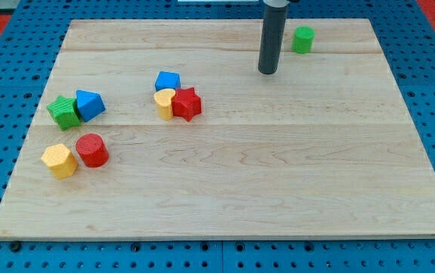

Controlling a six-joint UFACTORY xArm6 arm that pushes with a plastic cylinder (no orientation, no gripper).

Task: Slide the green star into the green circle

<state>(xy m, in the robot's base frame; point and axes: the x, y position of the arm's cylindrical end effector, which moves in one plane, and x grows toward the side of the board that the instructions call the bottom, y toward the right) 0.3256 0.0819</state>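
The green star (64, 111) lies at the view's left, touching a blue block (89, 104) on its right. The green circle (303, 39), a small cylinder, stands near the view's top right. My tip (268, 71) rests on the board a little left of and below the green circle, far to the right of the green star. The rod comes down from the view's top edge.
A blue block (168, 80), a yellow block (164, 102) and a red star (187, 104) cluster left of centre. A red cylinder (92, 149) and a yellow hexagon (58, 161) sit at lower left. The wooden board (225, 227) lies on a blue pegboard.
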